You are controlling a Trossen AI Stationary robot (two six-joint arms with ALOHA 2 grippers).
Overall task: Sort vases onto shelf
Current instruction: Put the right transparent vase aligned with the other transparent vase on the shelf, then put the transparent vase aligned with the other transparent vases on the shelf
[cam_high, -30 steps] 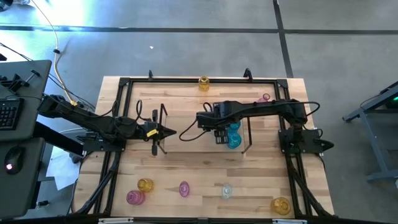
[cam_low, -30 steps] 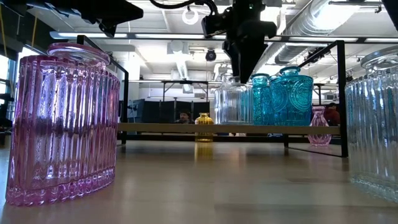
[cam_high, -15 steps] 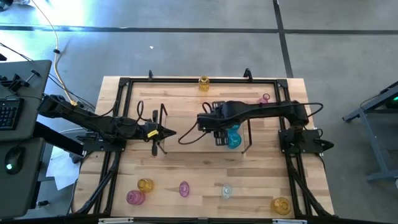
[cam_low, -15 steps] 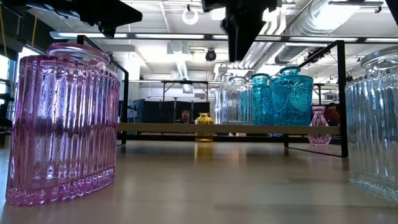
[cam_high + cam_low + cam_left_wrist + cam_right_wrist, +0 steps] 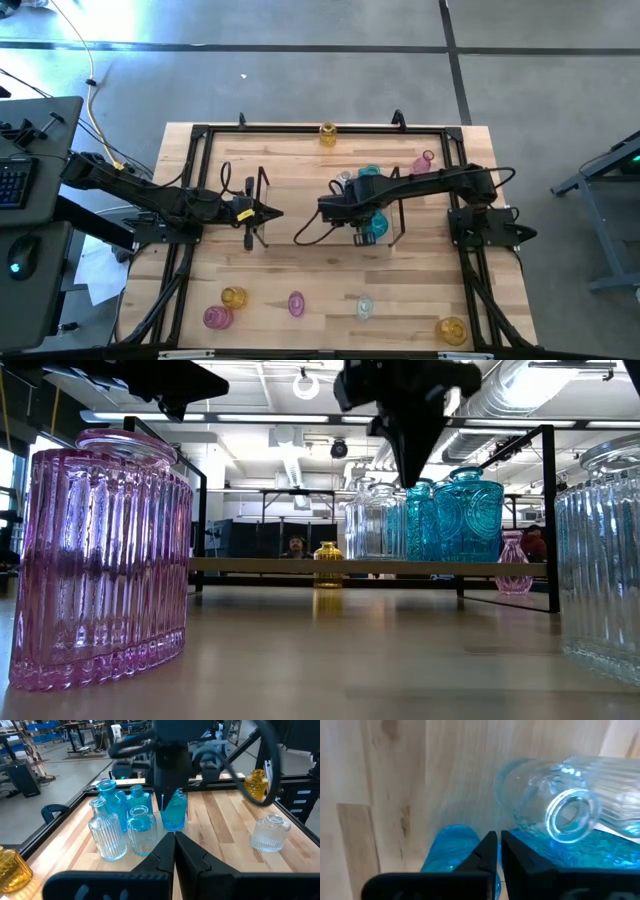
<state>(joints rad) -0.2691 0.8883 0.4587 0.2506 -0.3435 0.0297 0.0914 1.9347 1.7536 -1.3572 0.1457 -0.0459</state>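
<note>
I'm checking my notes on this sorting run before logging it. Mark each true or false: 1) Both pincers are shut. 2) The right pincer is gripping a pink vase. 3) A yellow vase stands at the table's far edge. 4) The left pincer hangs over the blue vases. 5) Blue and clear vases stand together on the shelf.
1) True: the left pincer and right pincer are both shut.
2) False: it is empty above the blue vases.
3) True: the yellow vase stands there alone.
4) False: it waits at the shelf's other end.
5) True: the clear vases adjoin the blue ones.
</note>
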